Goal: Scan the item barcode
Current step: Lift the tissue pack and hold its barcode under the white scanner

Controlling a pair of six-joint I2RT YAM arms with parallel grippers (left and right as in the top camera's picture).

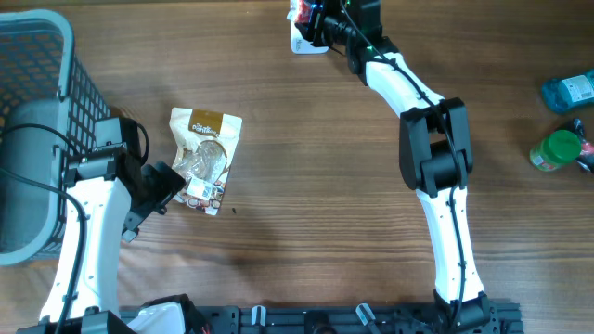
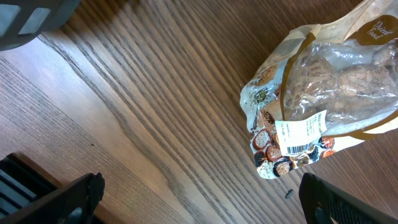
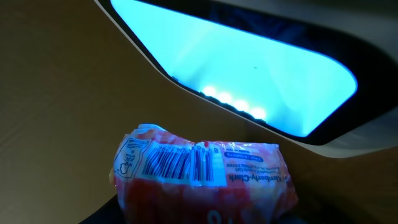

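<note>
– So, where is the packet [image 3: 202,177]?

– Right in front of the scanner [image 1: 311,42], lifted off the tabletop [image 1: 306,213]. From the right wrist view its barcode [image 3: 177,163] faces the camera along the upper edge of the red-and-white wrapper, just below the scanner's window [image 3: 249,68], which glows blue with a row of bright lights at its lower edge.

– And what has hold of it?

– The right claw [image 1: 316,19], closed on the packet at the scanner's side. Its fingers are hardly visible in its own camera, only dark shapes under the wrapper.

– What about the other arm?

– Well away from the scanner, towards the robot's left. The left claw [image 1: 167,184] stands wide and holds nothing, low over the wood, just beside a snack pouch [image 1: 206,158] that lies flat. That pouch carries a white barcode label [image 2: 301,134] near its bottom end.

– Anything else around?

– A grey basket [image 1: 37,93] is farther from the scanner than the pouch, at the left edge. On the scanner's opposite side, at the far right edge, lie a blue bottle [image 1: 568,91] and a green-lidded jar [image 1: 557,150], close together.
</note>
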